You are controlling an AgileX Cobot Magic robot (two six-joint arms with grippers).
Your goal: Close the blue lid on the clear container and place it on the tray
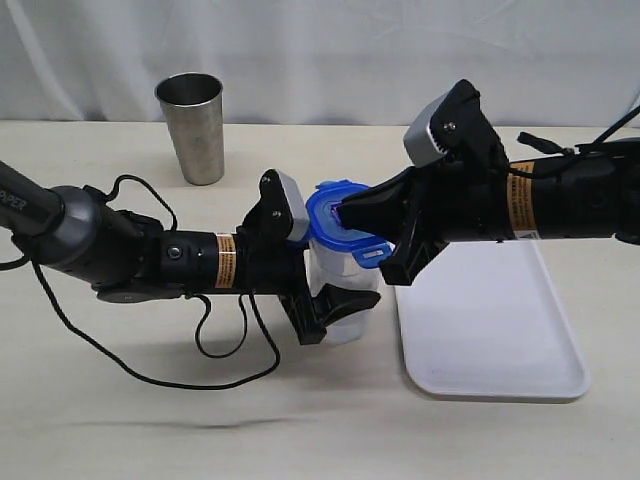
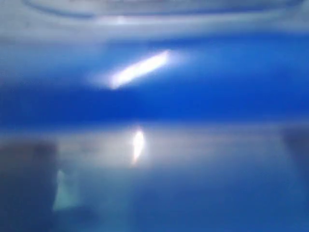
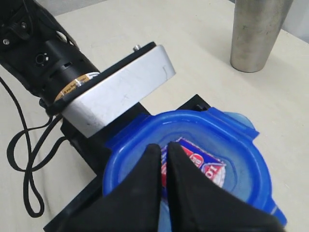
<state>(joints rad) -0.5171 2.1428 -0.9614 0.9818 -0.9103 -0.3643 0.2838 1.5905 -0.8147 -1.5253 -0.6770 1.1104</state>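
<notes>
At the far left of the table point(image 1: 100, 420), toward the back, a steel cup point(image 1: 192, 125) stands alone and has no part in the job. In the middle, the clear container point(image 1: 335, 268) stands upright on the table with the blue lid point(image 1: 322, 215) laid over its mouth, sticker side up. To the right lies the tray point(image 1: 500, 385), with nothing on it. So the lid is on, but I judge it not yet locked: at least one flap point(image 1: 370, 256) juts out sideways instead of lying down against the wall, and the right wrist view shows another splayed at the rim. What is left is to snap the flaps down, then lift the container across and set it on the tray just beside it. The left gripper point(image 1: 340, 292) has its jaws spread wide around the body of the container, one in front and one behind, and seems to clasp it to steady it (its own wrist camera shows only a blur of blue, too close to be of use). The right gripper point(image 3: 163, 151) reaches in over the tray, its fingers pinched fully together with nothing between them, their tips resting on the sticker point(image 3: 203, 166) in the middle of the lid, apparently pressing down.
</notes>
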